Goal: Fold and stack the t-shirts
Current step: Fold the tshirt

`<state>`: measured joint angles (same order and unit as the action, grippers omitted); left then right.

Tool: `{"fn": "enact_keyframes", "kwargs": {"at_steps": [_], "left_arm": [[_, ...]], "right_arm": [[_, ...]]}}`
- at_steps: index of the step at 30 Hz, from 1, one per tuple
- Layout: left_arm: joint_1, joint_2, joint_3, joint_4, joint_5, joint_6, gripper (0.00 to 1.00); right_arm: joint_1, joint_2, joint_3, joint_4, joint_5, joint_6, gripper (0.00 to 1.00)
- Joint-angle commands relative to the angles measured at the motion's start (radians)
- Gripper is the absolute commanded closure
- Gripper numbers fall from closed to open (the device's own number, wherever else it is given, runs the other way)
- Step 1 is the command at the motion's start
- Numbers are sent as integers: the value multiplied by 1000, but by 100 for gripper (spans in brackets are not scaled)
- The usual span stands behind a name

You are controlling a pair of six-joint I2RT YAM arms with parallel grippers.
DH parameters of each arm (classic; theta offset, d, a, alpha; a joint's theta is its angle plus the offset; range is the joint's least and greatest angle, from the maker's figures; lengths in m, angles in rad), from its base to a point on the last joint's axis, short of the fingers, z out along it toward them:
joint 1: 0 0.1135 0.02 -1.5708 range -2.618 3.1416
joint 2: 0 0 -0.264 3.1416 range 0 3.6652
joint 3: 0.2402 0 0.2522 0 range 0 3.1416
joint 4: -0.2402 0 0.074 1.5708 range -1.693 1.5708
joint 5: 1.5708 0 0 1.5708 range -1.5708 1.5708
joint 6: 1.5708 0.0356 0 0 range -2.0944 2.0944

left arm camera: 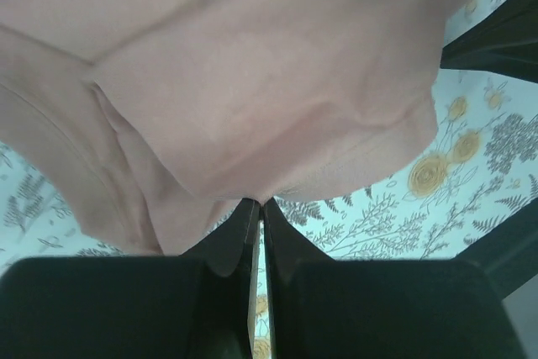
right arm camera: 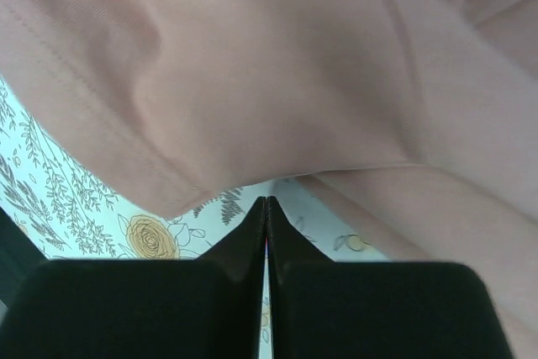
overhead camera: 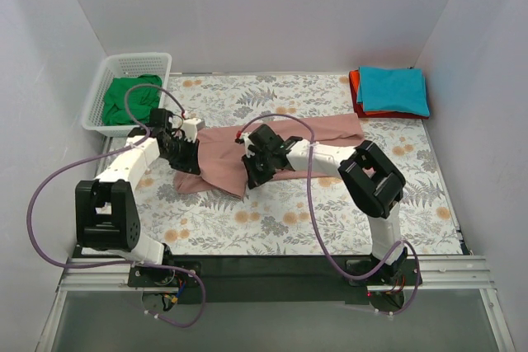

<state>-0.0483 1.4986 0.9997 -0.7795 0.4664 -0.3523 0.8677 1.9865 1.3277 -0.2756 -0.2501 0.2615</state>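
Mid-fold, both arms' jaws pinch the dusty-pink t-shirt on the desk; next, likely, they must carry its edge across evenly.

On the floral table cloth in front of you lie a white mesh basket at the far left corner, a pink t-shirt stretched across the middle, and a red-orange t-shirt at the far right corner, beneath a teal t-shirt.
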Motion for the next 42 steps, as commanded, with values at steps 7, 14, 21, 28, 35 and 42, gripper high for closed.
{"fn": "enact_keyframes", "kwargs": {"at_steps": [7, 14, 21, 28, 35, 42], "left_arm": [[7, 146, 238, 8, 72, -45, 100], [30, 302, 414, 66, 100, -115, 100], [85, 472, 536, 132, 153, -232, 100], [90, 526, 550, 215, 150, -320, 100], [105, 563, 559, 256, 74, -405, 100], [111, 563, 560, 241, -12, -436, 89]], "right_arm": [[-125, 4, 208, -8, -86, -13, 99], [-203, 34, 291, -91, -126, -111, 92], [-381, -54, 197, -186, -134, -292, 64], [-511, -184, 50, -250, -32, -447, 66], [-651, -282, -61, -270, 18, -553, 63], [-705, -256, 11, -287, 54, -712, 42]]}}
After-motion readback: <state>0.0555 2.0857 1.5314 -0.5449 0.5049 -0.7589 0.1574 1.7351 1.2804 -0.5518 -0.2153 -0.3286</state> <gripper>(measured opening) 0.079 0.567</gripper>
